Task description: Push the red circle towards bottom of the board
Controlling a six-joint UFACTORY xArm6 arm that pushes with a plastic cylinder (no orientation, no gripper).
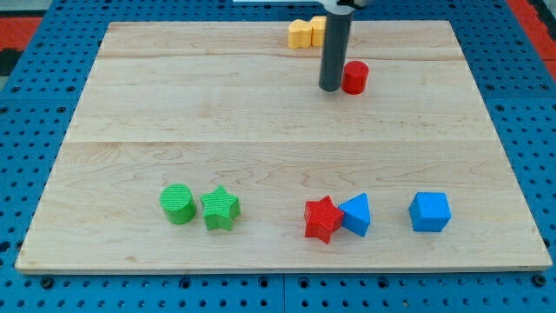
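Barely begun: my tip [331,88], a bare rod w/ no jaws to open or shut, touches red circle [354,77] on its left, circle near board [278,122] top, whole run down left.

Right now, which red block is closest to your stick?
The red circle, near the view's top. It sits right beside my tip, on its right. The red star lies far off near the view's bottom, touching the blue triangle.

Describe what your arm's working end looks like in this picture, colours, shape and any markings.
My end effector is a straight, smooth, dark grey cylindrical rod with no jaws. It enters from the view's top, where a wider light grey collar shows at the frame edge. My tip is blunt and flat. No cables, labels or markings are visible on it. It stands just left of the red circle.
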